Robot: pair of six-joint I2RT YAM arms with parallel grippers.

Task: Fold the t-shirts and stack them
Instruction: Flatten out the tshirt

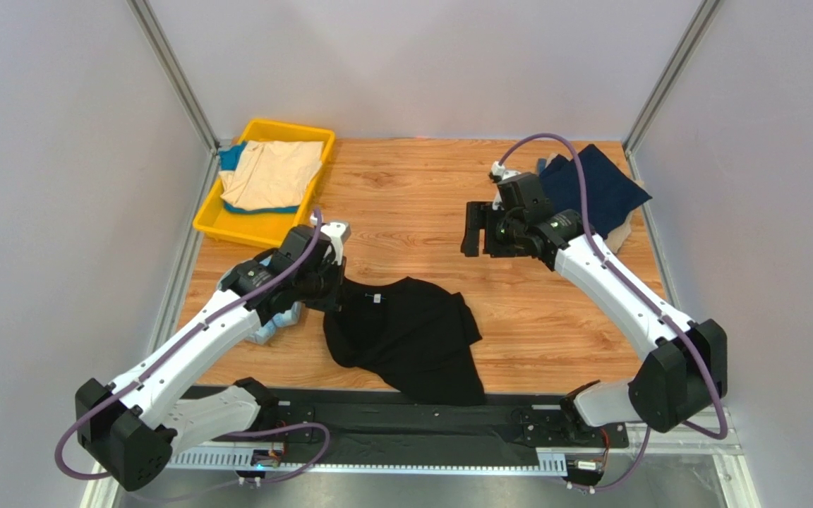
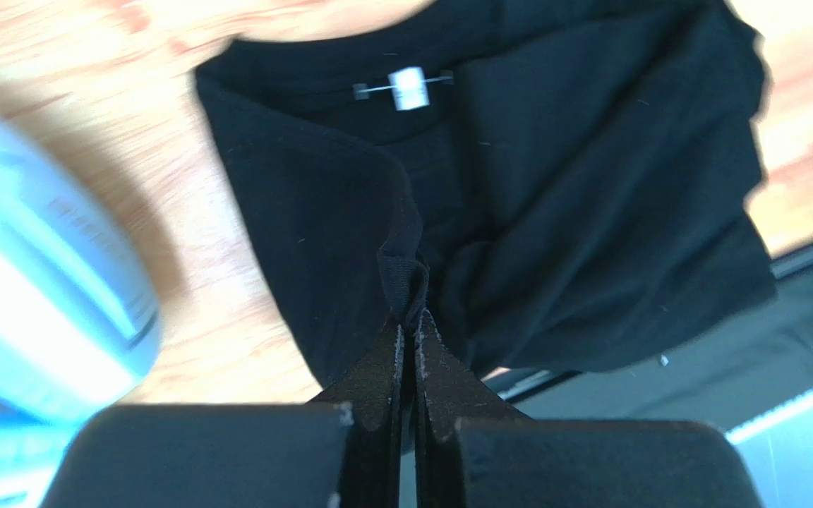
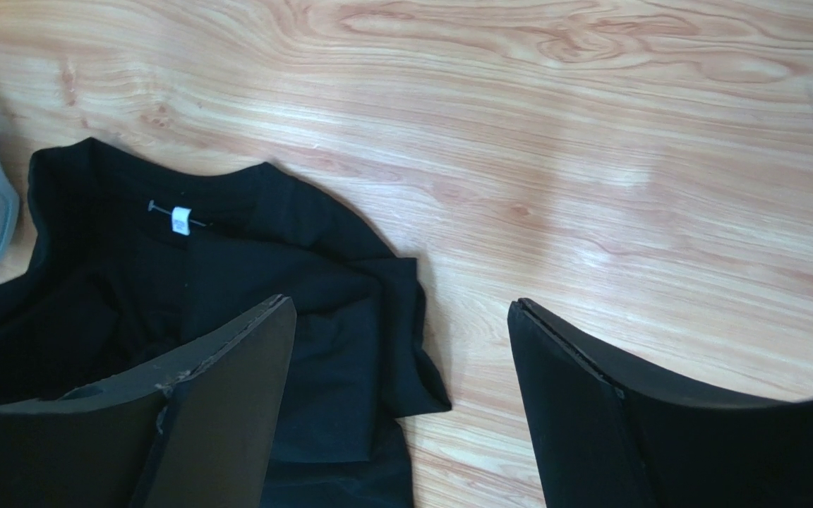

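Clamped the left gripper (image 2: 414,318) tight on a raised fold of the black t-shirt (image 2: 570,191), just below its collar. Hung the right gripper (image 3: 400,307) wide apart and empty over the table (image 1: 411,201), away from that crumpled shirt. Looked like the spreading step, folding not yet begun. Called next for a second pinch on the far side, then a pull apart to flatten.
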